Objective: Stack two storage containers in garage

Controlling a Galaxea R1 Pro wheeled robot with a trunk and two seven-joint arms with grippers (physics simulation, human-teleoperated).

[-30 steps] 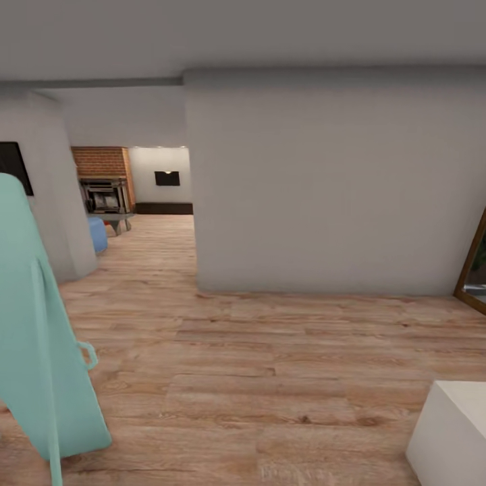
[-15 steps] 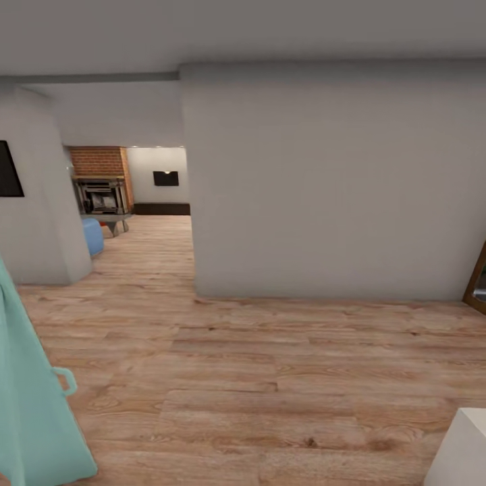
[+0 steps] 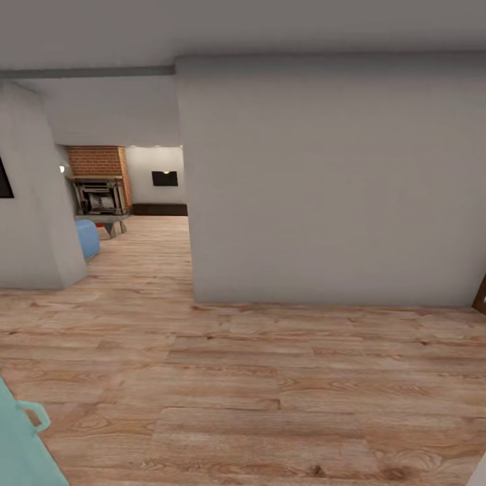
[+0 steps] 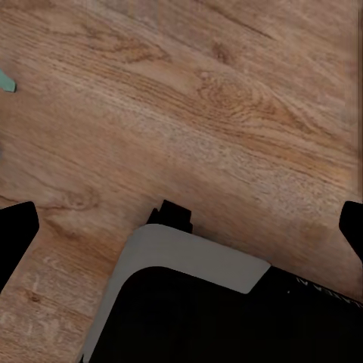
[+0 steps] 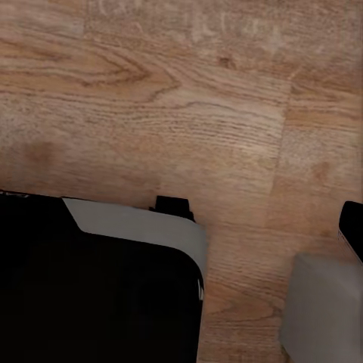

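Head view, near to far. Nearest, at about 8 o'clock in the frame corner, a pale teal panel (image 3: pixel 20 445) with a small loop handle on its edge. At 4 o'clock, right in the corner, a sliver of something white (image 3: pixel 480 472); too little shows to say what it is.

Light wood-plank flooring (image 3: pixel 256 378) runs across the whole lower half. Past it, from 12 to 3 o'clock, a broad plain grey-white wall block (image 3: pixel 324 182) stands on the planks. At the right edge, about 3 o'clock, a dark wood frame edge (image 3: pixel 481 295).

At 9 o'clock a second pale wall pier (image 3: pixel 30 202), with a dark rectangle partly cut off at the frame edge. Between pier and wall block a passage opens toward 11 o'clock: a blue rounded seat (image 3: pixel 86 237) just beyond the pier, then a grey low table (image 3: pixel 104 219), a brick fireplace (image 3: pixel 98 179), and farthest a pale wall with a small dark plaque (image 3: pixel 165 178).

Left wrist view: left gripper (image 4: pixel 181 227) over the planks, dark fingertips at opposite edges of the picture, spread wide, nothing between them. The robot's black and grey base (image 4: pixel 197 302) sits below.

Right wrist view: only one dark fingertip (image 5: pixel 352 227) shows, so I cannot tell how the right claw stands.

Storage containers: not located at this moment.
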